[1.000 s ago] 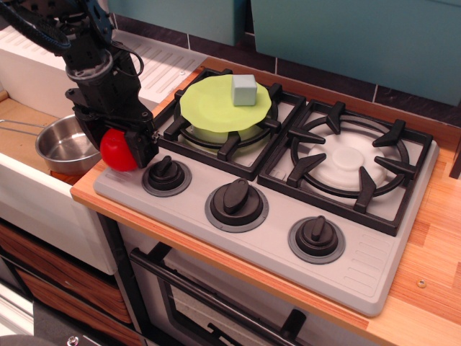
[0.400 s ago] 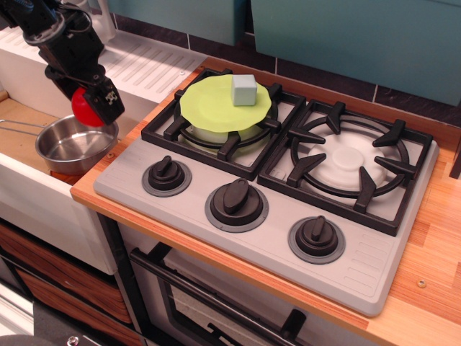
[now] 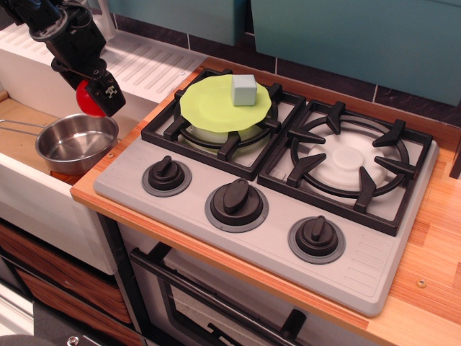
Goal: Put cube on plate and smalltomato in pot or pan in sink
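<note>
Cube (image 3: 244, 90): resting on the plate (image 3: 209, 108), toward its 2 o'clock edge; that half of the task looks done.

Smalltomato (image 3: 87, 100): clamped in the fingers (image 3: 101, 97) of the gripper (image 3: 94, 101), hanging above the pan (image 3: 75, 143), toward its 12 o'clock rim.

Pan: upright in the sink (image 3: 29, 169), handle pointing to 9 o'clock, nothing inside.

Step in hand: carrying the smalltomato over the pan.

Next move, by judgement: lower toward the pan's middle, then release.
</note>
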Available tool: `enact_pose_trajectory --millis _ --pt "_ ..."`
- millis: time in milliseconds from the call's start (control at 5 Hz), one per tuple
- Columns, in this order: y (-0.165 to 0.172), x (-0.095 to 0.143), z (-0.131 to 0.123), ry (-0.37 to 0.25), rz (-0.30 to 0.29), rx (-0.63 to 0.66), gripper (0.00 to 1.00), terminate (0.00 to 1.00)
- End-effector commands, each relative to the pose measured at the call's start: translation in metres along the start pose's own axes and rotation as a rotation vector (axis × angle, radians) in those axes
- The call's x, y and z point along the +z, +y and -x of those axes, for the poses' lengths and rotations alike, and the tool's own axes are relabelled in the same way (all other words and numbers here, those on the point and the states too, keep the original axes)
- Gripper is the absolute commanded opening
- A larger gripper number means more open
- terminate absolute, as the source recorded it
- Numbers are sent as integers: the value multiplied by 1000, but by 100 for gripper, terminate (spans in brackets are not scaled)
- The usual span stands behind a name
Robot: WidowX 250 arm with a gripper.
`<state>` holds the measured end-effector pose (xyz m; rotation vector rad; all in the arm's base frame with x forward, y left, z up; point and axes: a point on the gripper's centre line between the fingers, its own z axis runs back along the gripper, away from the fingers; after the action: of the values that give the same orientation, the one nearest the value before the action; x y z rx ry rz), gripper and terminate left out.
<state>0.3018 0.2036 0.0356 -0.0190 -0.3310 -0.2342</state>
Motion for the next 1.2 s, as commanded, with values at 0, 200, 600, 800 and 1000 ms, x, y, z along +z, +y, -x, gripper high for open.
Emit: enact_pose_trajectory --millis 0,200,600,800,1000 --pt "14 11 3 5 -64 66 0 0" --pt "4 6 13 9 -55 117 0 0" --pt "2 -2 27 6 -22 160 0 0" --pt "5 -4 29 5 -14 159 0 0" --pt "10 -3 29 -1 -9 149 0 0"
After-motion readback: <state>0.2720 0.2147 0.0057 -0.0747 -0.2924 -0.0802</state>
